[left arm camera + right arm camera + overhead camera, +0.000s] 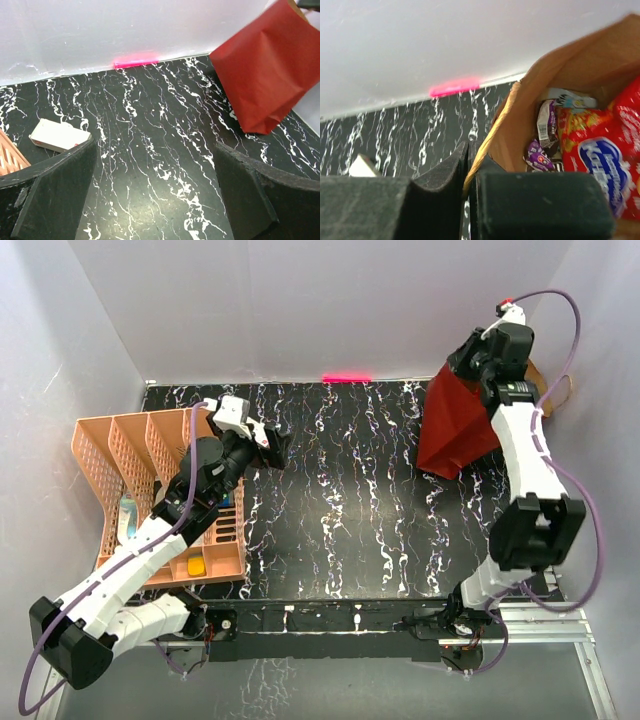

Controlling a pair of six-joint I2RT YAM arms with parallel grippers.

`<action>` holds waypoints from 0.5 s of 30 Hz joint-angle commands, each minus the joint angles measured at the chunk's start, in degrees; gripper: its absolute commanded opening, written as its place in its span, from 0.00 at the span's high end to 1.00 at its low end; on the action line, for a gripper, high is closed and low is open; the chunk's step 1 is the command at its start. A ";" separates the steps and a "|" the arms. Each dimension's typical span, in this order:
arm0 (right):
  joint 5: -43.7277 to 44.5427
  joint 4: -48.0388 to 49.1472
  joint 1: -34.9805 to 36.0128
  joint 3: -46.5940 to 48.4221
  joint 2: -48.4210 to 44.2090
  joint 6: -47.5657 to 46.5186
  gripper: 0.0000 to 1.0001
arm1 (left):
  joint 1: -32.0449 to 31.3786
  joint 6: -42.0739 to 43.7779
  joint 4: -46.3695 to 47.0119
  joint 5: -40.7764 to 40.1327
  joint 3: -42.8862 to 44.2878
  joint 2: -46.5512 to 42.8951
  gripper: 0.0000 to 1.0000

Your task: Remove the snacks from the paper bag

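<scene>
The red paper bag [455,430] stands at the far right of the table and also shows in the left wrist view [272,75]. My right gripper [478,368] is at its top, shut on the bag's cord handle [492,142] and rim. Inside the brown lining [570,65] lie the snacks: a red bag [600,150], a purple packet [540,157] and a pale wrapper [567,97]. My left gripper [275,445] is open and empty above the table's left middle, its fingers [55,195] wide apart.
A peach slotted tray [130,480] sits at the left with small items in it. A small white box [60,135] lies on the black marbled table [350,510] near the tray. White walls enclose the back and sides.
</scene>
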 commanded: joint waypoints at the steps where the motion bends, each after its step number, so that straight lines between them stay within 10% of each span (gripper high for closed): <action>1: -7.58 -2.30 0.05 -8.95 -13.02 -3.90 0.92 | -0.22 -0.79 4.32 -0.88 -0.55 -0.15 0.02; 15: -20.96 -16.27 0.98 -30.07 -43.84 -1.49 0.92 | -0.26 -2.58 6.25 0.74 -2.20 3.40 0.02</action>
